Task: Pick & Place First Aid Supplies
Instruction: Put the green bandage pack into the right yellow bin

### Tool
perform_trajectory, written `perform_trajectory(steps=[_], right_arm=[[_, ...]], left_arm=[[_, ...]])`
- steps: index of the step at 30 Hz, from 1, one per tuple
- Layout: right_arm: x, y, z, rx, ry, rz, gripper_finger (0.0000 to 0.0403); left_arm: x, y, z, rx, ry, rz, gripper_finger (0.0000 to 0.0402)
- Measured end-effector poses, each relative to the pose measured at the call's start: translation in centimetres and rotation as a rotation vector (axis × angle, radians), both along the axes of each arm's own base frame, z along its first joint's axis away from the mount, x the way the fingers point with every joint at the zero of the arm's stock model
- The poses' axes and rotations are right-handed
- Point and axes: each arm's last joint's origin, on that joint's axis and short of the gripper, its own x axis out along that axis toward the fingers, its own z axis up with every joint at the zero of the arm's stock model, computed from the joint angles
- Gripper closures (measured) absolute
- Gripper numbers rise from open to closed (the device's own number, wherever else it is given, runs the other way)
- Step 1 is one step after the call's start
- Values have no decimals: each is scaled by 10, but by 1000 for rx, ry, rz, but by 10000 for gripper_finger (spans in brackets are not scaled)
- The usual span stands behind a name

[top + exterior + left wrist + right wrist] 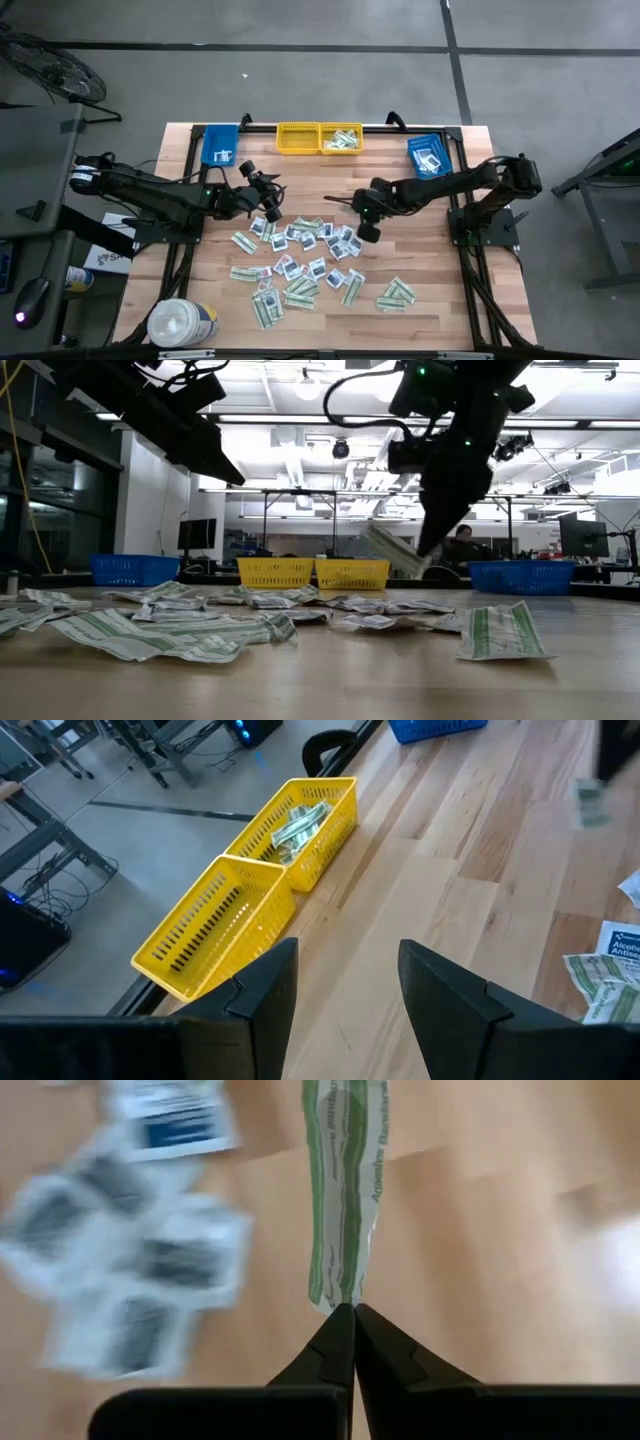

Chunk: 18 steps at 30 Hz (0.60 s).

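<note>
Two arms reach in over your wooden bench, one from each side. Along its far edge you have a blue bin on the left, a pair of yellow bins in the middle, the right-hand one already holding packets, and another blue bin on the right. A white round tub stands at the near left corner. Dozens of paper packets lie scattered across the middle of the bench, mostly on the near side of both arms. Your left pincer hovers with its fingers apart, empty, facing the yellow bins. Your right pincer is clamped tight on the end of one green-striped strip, which hangs lifted above the pile.
</note>
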Motion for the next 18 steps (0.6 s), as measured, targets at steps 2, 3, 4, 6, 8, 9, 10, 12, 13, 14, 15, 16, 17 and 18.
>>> perform_trajectory(steps=[2, 3, 4, 6, 8, 9, 10, 12, 13, 14, 15, 16, 17, 18], right_arm=[[0, -3, 1, -118, 8, 7, 403], [1, -4, 2, -174, 12, 15, 403], [1, -6, 3, -236, 16, 19, 403], [2, -10, 5, -363, 32, 16, 403], [4, -16, 7, -478, 36, 11, 403], [5, -19, 9, -527, 38, 12, 403], [7, -23, 10, -573, 38, 10, 403], [12, -33, 13, -650, 24, -2, 403], [14, -39, 15, -680, 20, -5, 403], [15, -46, 17, -705, 21, -8, 403], [17, -54, 17, -724, 16, -14, 403], [18, -62, 19, -740, 11, -21, 403], [18, -71, 21, -756, 15, -27, 403], [17, -79, 21, -769, 27, -29, 403]], left_arm=[[0, 0, 0, 0, 0, 0, 229], [0, 0, 0, 0, 0, 0, 229], [0, 0, 0, 0, 0, 0, 229], [0, 0, 0, 0, 0, 0, 229], [0, 0, 0, 0, 0, 0, 229], [0, 0, 0, 0, 0, 0, 229], [0, 0, 0, 0, -2, 0, 229], [0, 0, 0, 0, -3, 0, 229], [0, 0, 0, 0, -3, 0, 229], [0, 0, 0, -1, -4, -1, 229], [0, 0, 0, -3, -4, -4, 229], [0, 0, 0, -5, -5, -7, 229], [0, 0, 0, -5, -5, -7, 229], [0, 0, 0, -5, -6, -7, 229]])
